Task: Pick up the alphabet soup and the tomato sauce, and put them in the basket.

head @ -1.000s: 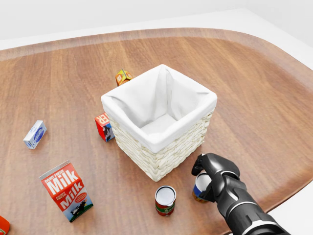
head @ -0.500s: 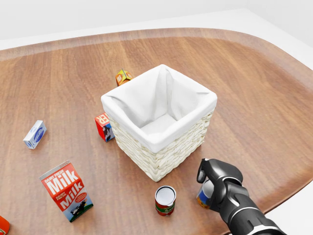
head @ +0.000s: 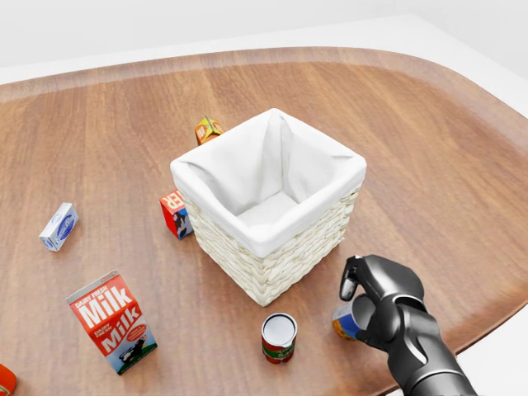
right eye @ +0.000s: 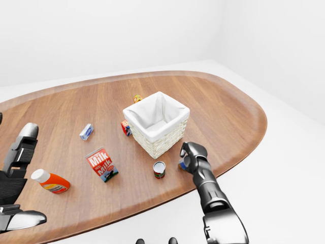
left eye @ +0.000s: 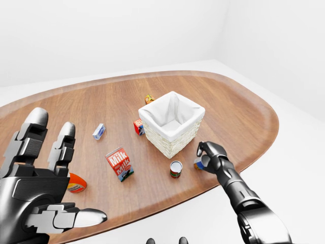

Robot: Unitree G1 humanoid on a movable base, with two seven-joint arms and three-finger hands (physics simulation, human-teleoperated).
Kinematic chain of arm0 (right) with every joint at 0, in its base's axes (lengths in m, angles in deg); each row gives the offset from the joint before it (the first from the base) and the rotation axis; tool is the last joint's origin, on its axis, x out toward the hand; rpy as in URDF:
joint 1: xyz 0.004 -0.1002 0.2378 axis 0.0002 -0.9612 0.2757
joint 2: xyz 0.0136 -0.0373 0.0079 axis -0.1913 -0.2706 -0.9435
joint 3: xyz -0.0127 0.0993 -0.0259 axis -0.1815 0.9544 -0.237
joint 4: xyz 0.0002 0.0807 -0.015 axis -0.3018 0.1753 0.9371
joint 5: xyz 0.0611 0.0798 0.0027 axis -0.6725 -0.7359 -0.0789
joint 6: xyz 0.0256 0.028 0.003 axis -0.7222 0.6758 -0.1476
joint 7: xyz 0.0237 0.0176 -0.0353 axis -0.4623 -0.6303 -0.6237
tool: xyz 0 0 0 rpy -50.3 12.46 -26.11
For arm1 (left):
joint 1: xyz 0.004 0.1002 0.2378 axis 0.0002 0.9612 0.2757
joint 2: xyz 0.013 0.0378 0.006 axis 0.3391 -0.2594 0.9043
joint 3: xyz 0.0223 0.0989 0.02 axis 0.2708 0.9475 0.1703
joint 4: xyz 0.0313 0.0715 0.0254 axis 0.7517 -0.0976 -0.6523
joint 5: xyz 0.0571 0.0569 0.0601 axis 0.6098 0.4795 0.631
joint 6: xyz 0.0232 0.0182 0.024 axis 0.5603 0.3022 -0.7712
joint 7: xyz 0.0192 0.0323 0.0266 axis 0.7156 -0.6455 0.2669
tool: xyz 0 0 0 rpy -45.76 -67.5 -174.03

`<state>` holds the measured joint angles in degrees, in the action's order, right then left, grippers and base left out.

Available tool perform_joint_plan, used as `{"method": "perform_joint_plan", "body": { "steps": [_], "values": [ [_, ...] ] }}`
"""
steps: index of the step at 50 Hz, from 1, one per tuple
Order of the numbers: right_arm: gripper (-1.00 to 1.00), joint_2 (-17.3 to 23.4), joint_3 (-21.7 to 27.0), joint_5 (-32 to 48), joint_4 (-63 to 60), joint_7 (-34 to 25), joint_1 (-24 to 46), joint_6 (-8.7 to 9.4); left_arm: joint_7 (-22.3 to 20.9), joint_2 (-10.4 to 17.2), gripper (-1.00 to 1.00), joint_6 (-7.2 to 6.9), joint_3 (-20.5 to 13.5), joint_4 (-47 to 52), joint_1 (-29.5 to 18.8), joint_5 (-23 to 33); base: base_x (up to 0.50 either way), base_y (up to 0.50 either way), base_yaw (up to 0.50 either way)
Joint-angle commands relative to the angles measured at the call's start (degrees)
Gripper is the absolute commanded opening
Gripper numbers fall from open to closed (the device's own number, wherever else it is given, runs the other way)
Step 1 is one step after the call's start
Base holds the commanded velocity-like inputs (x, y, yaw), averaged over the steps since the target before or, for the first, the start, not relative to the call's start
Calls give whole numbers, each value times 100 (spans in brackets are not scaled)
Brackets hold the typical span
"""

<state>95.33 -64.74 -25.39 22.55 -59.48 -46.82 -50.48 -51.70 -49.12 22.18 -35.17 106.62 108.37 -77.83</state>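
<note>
Below the basket (head: 268, 177), a blue can (head: 346, 320) is now tipped over and wrapped by the right hand (head: 375, 297)'s fingers; lifting seems near.

Basket (right eye: 157, 123): table (right eye: 218, 112) centre, white liner.
Can (right eye: 159, 169): below basket, upright.
Right hand (right eye: 192, 155): against second can (right eye: 181, 164).
Milk (right eye: 101, 164): left of can.

Table: wooden table (left eye: 238, 109), oval with rounded ends, brown plank grain.
Floor: white floor (left eye: 299, 168), plain.
Walls: white walls (left eye: 101, 35), bare, meeting at one corner.
Light: even, soft shadows.
</note>
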Motion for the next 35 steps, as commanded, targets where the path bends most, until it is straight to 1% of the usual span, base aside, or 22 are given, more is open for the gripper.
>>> {"method": "perform_joint_plan", "body": {
  "steps": [1, 4, 8, 11, 19, 25, 27, 29, 30, 31, 33, 34, 35],
  "values": [
    [-100, 80, 243, 458, -2695, -749, -1119, 0, 11, 30, 100, 0, 24, 0, 51, 33, 0, 0, 0],
    [-100, 113, 397, 678, -3993, -1237, -1542, 0, 23, 25, 100, 0, 34, 0, 19, 40, 0, 0, 0],
    [-100, 67, 506, 1036, -5176, -1859, -1822, 0, 52, 67, 100, 0, 70, 0, 42, 73, 0, 0, 0],
    [-100, 15, 597, 1214, -5616, -2091, -1912, 0, 74, 78, 100, 0, 83, 0, 25, 80, 0, 0, 0],
    [-100, -59, 751, 1438, -6164, -2370, -2126, 0, 77, 68, 100, 0, 60, 0, -5, 61, 0, 0, 0],
    [-100, 10, 973, 1637, -6899, -2811, -2362, 0, 110, 79, 100, 0, 85, 0, -59, 83, 0, 0, 0],
    [-100, -31, 1042, 1631, -7215, -2983, -2436, 0, 114, 72, 100, 0, 81, 0, -69, 84, 0, 0, 0],
    [-100, -32, 1106, 1808, -7796, -3335, -2500, 0, 112, 66, 100, 0, 106, 0, -72, 111, 0, 0, 0],
    [-100, -27, 1125, 1949, -8164, -3651, -2475, 0, 113, 69, 100, 0, 121, 0, -62, 135, 0, 0, 0],
    [-100, -40, 1151, 2029, -8337, -3769, -2460, 0, 114, 79, 100, 0, 129, 0, -53, 133, 0, 0, 0],
    [-100, -90, 1181, 2102, -8701, -4079, -2353, 0, 120, 82, 100, 0, 139, 0, -50, 151, 0, 0, 0],
    [-100, -87, 1172, 2201, -8906, -4286, -2208, 0, 120, 84, 100, 0, 120, 0, -46, 127, 0, 0, 0],
    [-100, -100, 1190, 2191, -8987, -4362, -2045, 0, 112, 82, 100, 0, 109, 0, -37, 116, 0, 0, 0]
  ]
}}
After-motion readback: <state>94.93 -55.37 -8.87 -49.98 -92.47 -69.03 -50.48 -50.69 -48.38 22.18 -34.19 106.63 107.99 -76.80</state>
